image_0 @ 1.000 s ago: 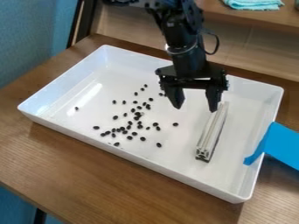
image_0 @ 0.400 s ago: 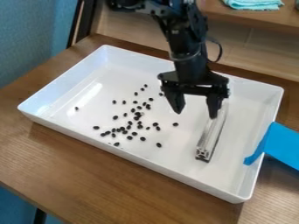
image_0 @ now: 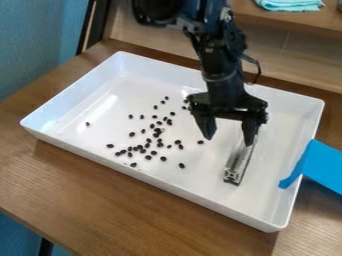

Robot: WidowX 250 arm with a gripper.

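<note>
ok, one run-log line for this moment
gripper open, holding nothing | right finger by metal bar | black beans scattered in white tray | blue tape on tray edge

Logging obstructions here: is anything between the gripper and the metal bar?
Nothing visible stands between the gripper and the metal bar; the small black pieces lie left of the bar in view.

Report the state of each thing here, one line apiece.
End effector: open, empty, above the tray
Metal bar: lying in the tray, partly hidden
Black bean-like pieces: loose, scattered
White tray: right way up
Blue strip: laid over the tray's rim
Teal cloth: folded
</note>
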